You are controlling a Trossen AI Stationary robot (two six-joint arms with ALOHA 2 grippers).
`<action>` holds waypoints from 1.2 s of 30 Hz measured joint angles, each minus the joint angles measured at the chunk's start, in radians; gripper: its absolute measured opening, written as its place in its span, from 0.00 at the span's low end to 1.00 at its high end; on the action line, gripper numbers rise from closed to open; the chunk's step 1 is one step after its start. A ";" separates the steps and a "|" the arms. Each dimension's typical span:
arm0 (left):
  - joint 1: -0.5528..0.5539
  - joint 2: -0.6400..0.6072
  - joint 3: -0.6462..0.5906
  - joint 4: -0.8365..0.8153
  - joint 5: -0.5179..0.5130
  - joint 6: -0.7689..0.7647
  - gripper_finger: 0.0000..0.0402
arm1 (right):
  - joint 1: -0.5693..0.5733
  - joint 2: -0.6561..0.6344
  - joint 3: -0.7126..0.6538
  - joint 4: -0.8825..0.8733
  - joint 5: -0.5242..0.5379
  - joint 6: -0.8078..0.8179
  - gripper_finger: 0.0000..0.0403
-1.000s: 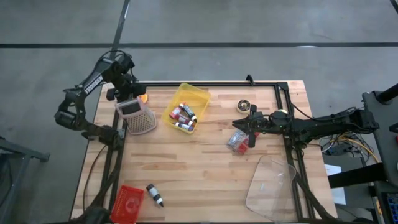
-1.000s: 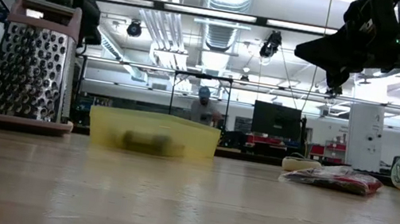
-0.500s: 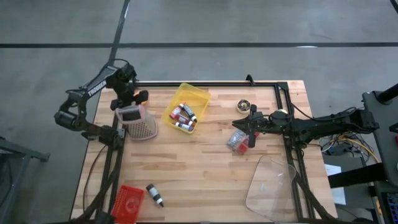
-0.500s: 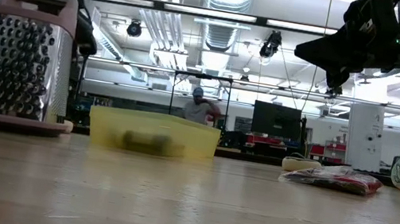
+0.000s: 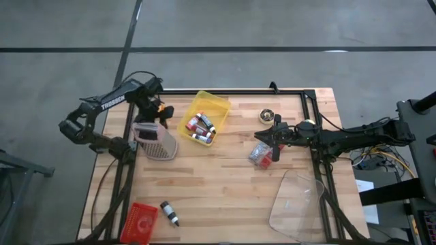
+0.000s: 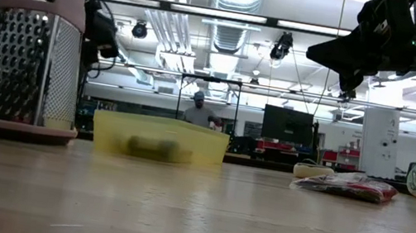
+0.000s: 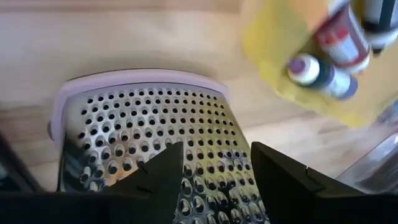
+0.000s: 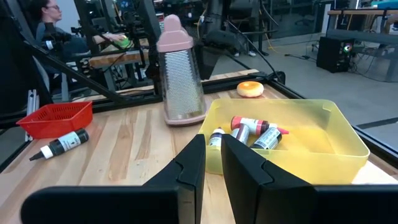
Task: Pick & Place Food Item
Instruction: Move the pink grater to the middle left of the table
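Clutter first: a red mesh plastic basket (image 5: 139, 221) sits near left, a crinkled red-and-silver packet (image 5: 259, 155) mid-right. My right hand (image 8: 212, 140) hovers over that packet, clenched on nothing. Left of centre, my left hand (image 5: 151, 117) looks to be pushing the pink-handled steel box grater (image 5: 158, 141) from behind. The round orange food item (image 8: 250, 89) lies far left, just behind the grater, beside the yellow plastic bin (image 5: 221, 103). I worry the tall grater could tip as I push it, knocking the food off the wooden bench (image 5: 225, 190).
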 joint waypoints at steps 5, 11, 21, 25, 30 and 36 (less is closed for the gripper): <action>-0.145 0.000 0.000 0.037 0.007 -0.068 0.48 | 0.000 0.000 0.000 0.000 0.000 0.000 0.12; -0.327 -0.001 0.000 0.120 0.007 -0.186 0.48 | 0.000 0.000 0.000 0.000 0.000 0.000 0.12; -0.539 -0.001 0.001 0.211 0.005 -0.301 0.48 | 0.000 0.000 0.000 0.000 0.000 0.000 0.12; -0.500 -0.016 0.021 0.126 -0.050 -0.275 0.48 | 0.000 0.000 0.000 0.000 0.000 0.000 0.12; -0.383 -0.073 0.026 0.061 -0.062 -0.189 0.48 | 0.000 0.000 0.000 0.000 0.000 0.000 0.12; -0.251 -0.166 0.012 0.041 -0.168 -0.110 0.48 | 0.000 0.000 0.000 0.000 0.000 0.000 0.12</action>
